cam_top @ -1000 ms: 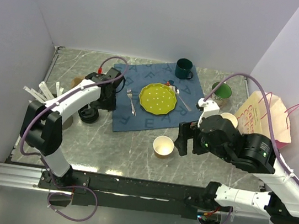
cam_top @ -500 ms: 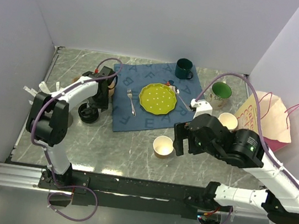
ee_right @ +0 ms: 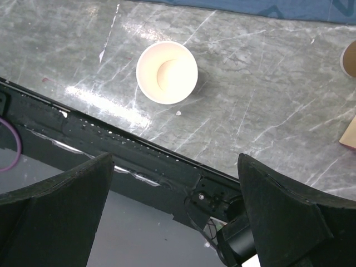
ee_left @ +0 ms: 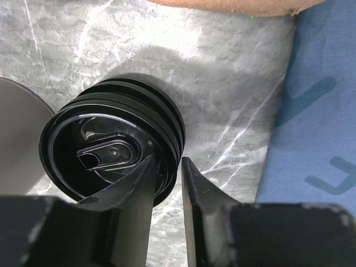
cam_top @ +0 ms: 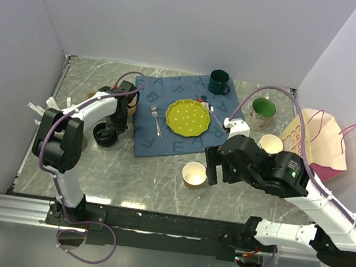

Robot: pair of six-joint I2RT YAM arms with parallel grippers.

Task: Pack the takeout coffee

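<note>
No cup with a lid on it shows in any view. A stack of black plastic lids (cam_top: 104, 136) sits on the table left of the blue placemat (cam_top: 164, 138) and fills the left wrist view (ee_left: 111, 144). My left gripper (ee_left: 168, 162) is down on it, one finger inside the top lid's rim and one outside, pinching the rim. A lidless paper cup (cam_top: 193, 173) stands near the front, also in the right wrist view (ee_right: 167, 72). My right gripper (ee_right: 176, 158) is wide open and empty, above and just right of that cup (cam_top: 211, 171).
A second lidless cup (cam_top: 271, 143) stands beside a cream and pink paper bag (cam_top: 320, 137) at the right. Two green mugs (cam_top: 220, 81) (cam_top: 263, 110), a yellow-green plate (cam_top: 188, 116) and a fork (cam_top: 156, 120) are at the back. Tan cups (ee_left: 222, 5) lie behind the lids.
My right arm has barely moved. My left arm has drawn in a little over the lid stack.
</note>
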